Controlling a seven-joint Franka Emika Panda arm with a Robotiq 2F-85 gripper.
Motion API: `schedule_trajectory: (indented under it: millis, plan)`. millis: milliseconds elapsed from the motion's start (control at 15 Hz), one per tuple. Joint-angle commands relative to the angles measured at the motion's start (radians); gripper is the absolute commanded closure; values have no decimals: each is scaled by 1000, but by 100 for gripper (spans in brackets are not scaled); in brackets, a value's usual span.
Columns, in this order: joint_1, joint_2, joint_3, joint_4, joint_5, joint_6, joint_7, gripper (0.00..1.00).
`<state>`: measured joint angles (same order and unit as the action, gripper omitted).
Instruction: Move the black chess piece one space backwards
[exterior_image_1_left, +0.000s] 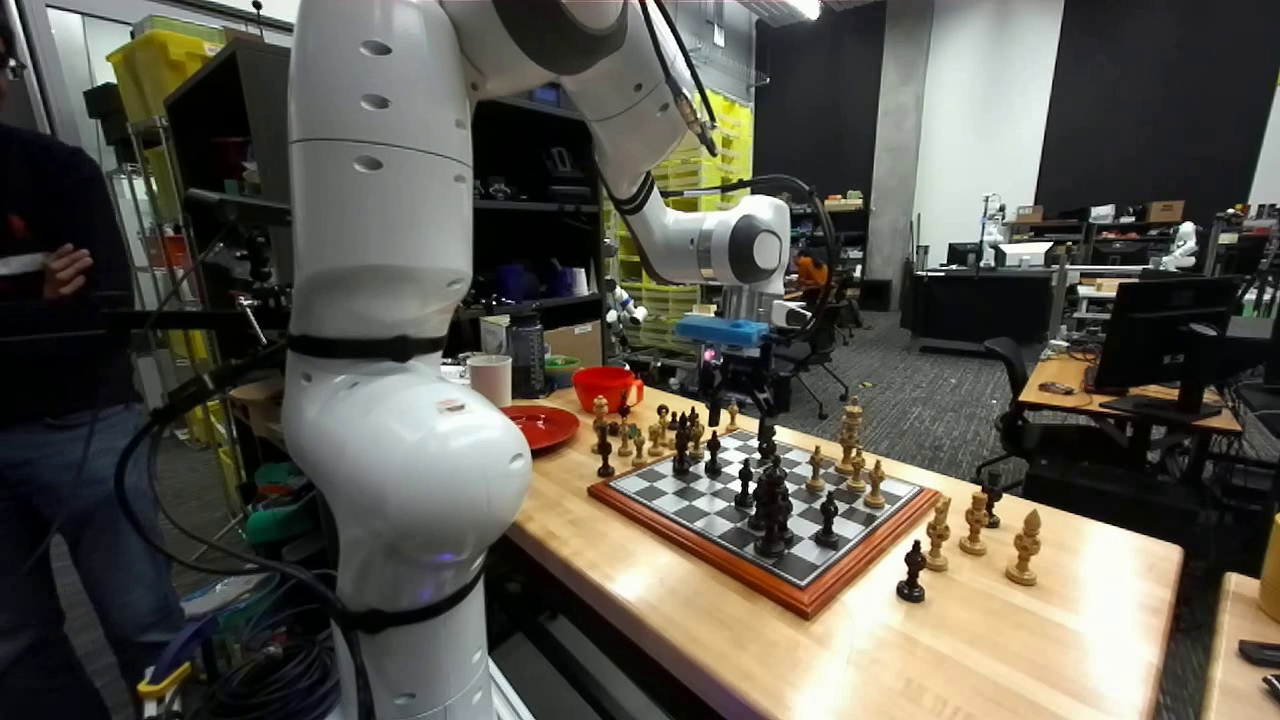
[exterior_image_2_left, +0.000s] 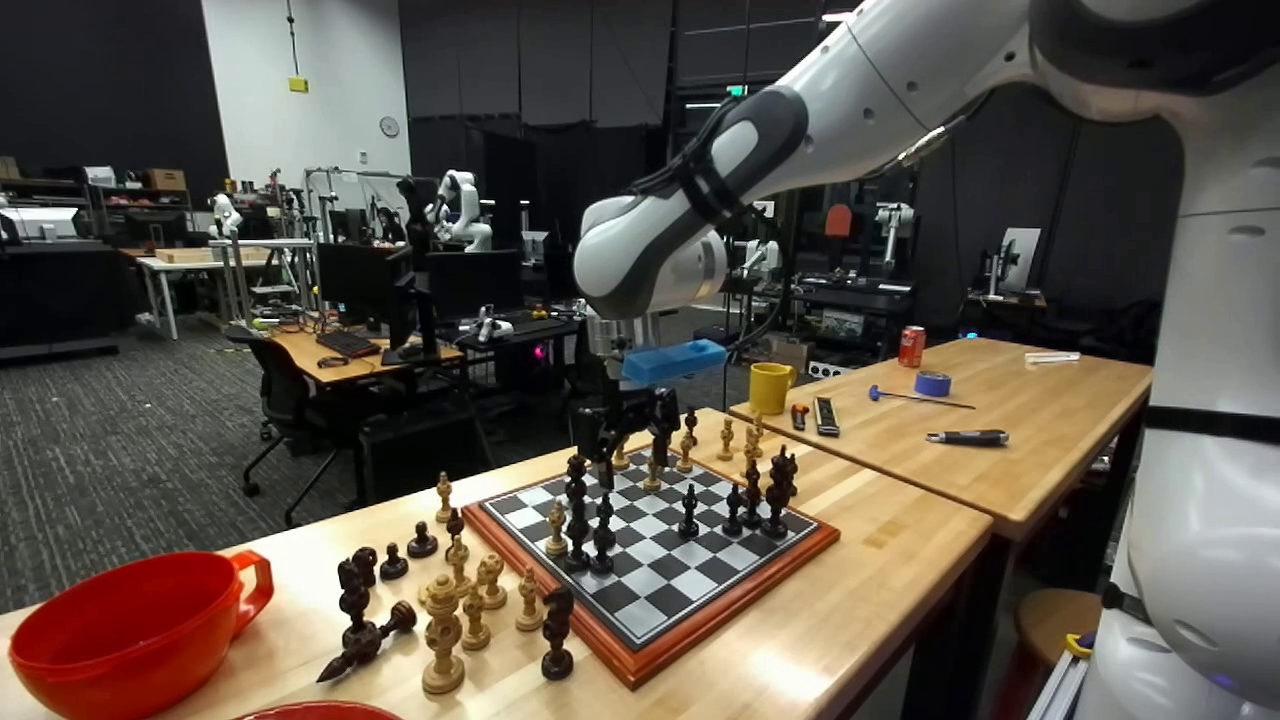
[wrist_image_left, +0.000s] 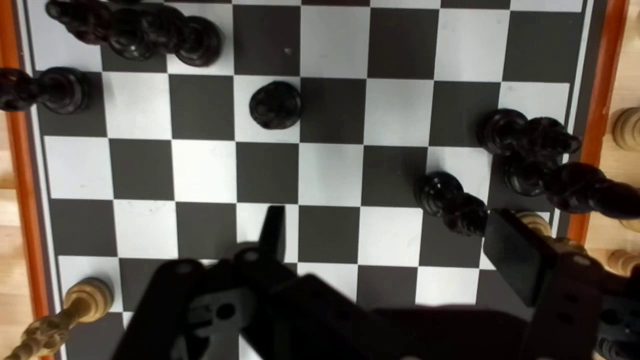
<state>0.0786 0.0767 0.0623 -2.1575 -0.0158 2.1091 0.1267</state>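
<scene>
Several black chess pieces stand on the chessboard (exterior_image_1_left: 690, 525); which one the task means cannot be told. A lone black piece (wrist_image_left: 275, 105) stands upright near the board's middle; it shows in both exterior views (exterior_image_1_left: 745, 485) (exterior_image_2_left: 688, 512). My gripper (wrist_image_left: 387, 225) is open and empty above the board. It also shows in both exterior views (exterior_image_1_left: 742, 415) (exterior_image_2_left: 632, 470). In the wrist view a black pawn-like piece (wrist_image_left: 450, 202) stands between the fingers, close to the right finger, whose tip overlaps its top; whether they touch cannot be told.
Black pieces cluster at the board's side (wrist_image_left: 125, 30); others (wrist_image_left: 527, 132) stand near the opposite edge. Tan pieces stand on the board (exterior_image_1_left: 815, 468) and on the table (exterior_image_1_left: 1025, 548). A red bowl (exterior_image_2_left: 130, 625), a red plate (exterior_image_1_left: 540, 427) and a yellow mug (exterior_image_2_left: 768, 388) stand around.
</scene>
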Motion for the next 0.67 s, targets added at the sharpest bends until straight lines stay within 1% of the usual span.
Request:
schedule_trajectory:
  millis: [0,600]
  plan:
    - [7,-9,9,4,17,-32,14,0]
    - [19,5,21,13,36,-43,10,0]
